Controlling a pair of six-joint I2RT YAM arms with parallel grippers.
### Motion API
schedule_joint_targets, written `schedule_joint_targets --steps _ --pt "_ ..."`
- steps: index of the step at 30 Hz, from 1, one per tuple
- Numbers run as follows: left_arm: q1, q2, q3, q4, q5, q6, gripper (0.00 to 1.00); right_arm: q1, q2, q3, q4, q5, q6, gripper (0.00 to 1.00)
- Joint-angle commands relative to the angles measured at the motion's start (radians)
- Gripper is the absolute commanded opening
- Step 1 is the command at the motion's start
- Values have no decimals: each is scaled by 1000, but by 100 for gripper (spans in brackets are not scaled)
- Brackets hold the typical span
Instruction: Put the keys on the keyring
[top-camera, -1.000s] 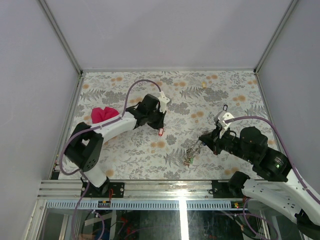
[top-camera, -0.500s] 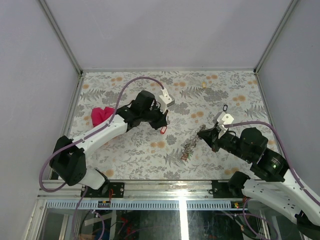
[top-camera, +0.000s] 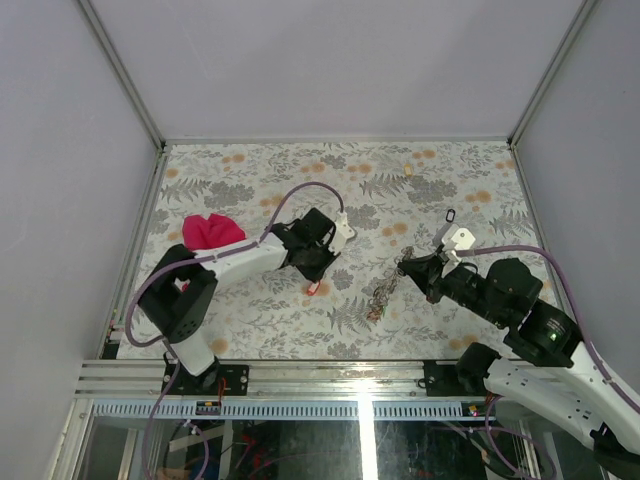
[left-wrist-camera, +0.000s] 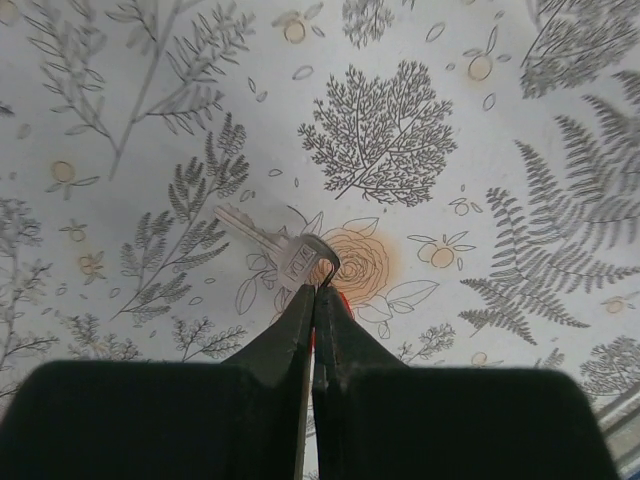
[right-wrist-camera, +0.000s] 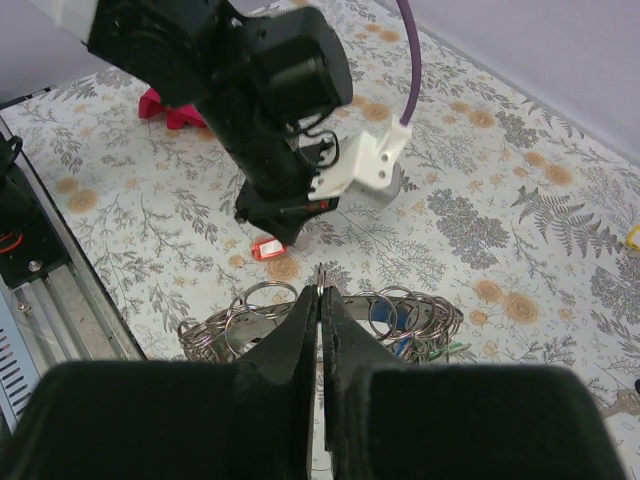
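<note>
Keyring (top-camera: 383, 293) seemingly hangs from right jaws; left jaws pinch red-tagged key (left-wrist-camera: 283, 258).

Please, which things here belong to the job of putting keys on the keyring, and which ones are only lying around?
Belong to the job:
keyring, pinched by right end effector
red-tagged key, held by left end effector
cream tag and black tag farther off, probably keys

Lying about:
magenta cloth
</note>
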Motion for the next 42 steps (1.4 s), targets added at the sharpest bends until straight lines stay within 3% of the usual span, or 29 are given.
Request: schedule_joint_targets --steps 1,6,11,16,32,42 --pt "-41 75 0 -10 -94 -21 0 6 -22 1 95 32 26 0" --pt "-53 111 -8 -6 -82 -19 0 6 -34 -12 98 30 42 0" --pt "-54 107 -10 -1 -112 -18 14 6 -31 -8 84 20 44 0" --pt "-54 100 -14 1 -112 -18 20 5 -32 -10 84 17 46 0" --pt "-53 22 -45 67 -68 -26 28 5 -18 -16 95 -3 61 0" --pt "-52 54 -36 46 -58 -12 26 6 -16 -15 94 -4 62 0"
